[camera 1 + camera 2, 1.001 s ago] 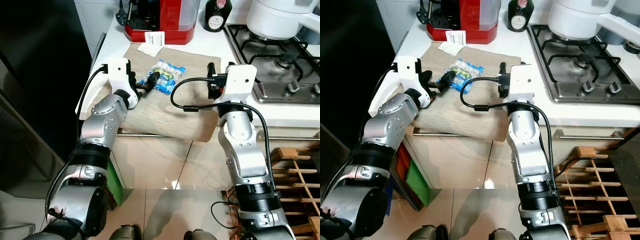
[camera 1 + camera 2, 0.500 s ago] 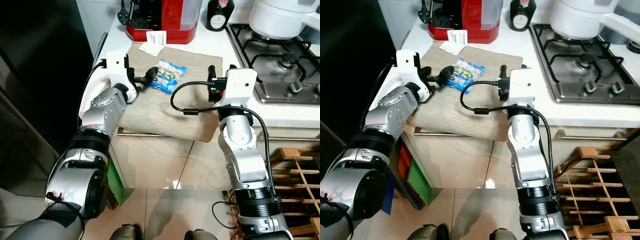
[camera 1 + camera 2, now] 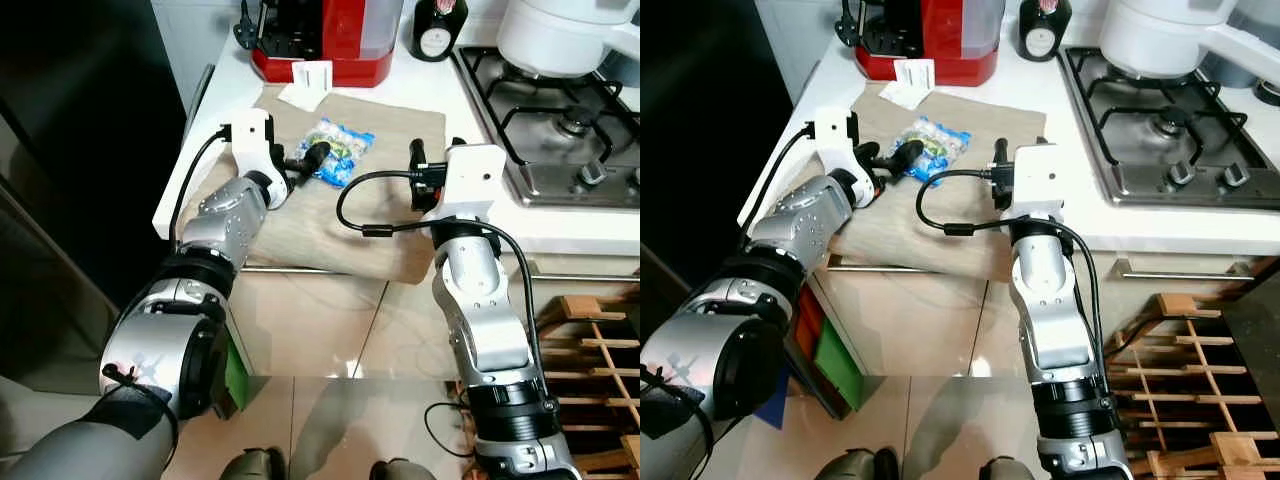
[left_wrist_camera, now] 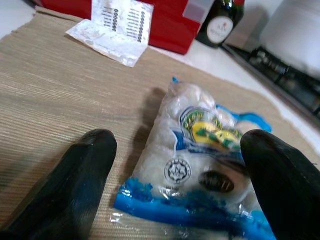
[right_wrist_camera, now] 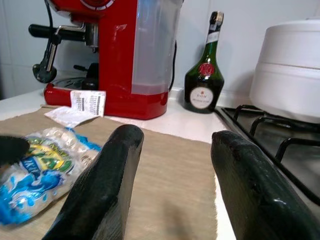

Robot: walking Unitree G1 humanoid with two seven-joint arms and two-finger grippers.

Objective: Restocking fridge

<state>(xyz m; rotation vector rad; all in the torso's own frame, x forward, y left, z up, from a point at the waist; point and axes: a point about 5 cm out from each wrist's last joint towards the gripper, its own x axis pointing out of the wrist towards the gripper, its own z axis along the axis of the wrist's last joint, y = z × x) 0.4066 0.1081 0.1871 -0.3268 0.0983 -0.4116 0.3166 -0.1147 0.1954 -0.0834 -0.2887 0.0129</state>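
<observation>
1. The landmark is the woven tan cloth mat [image 3: 340, 190] that lies on the white table [image 3: 215, 110].
2. The left gripper [image 4: 175, 185] reaches over the left part of the mat. Its jaws are wide apart, one black finger [image 4: 75, 182] on each side of the near end of the bag. I cannot tell if they touch it.
3. The clear plastic bag with blue edges and white lumps inside [image 3: 338, 152] lies flat on the mat, near its back edge. This is the food bag.
4. A small white paper slip with print [image 3: 300, 93] lies at the back left corner of the mat.
5. A red coffee machine [image 3: 325, 40] stands just behind the mat.
6. A dark green glass bottle [image 5: 203, 75] stands behind the mat, to the right of the red machine.
7. The right gripper [image 5: 172, 185] hangs over the right part of the mat. Its jaws are open and hold nothing.
8. A steel gas stove [image 3: 560, 140] sits to the right of the mat, with a big white pot [image 3: 560, 35] on it.
</observation>
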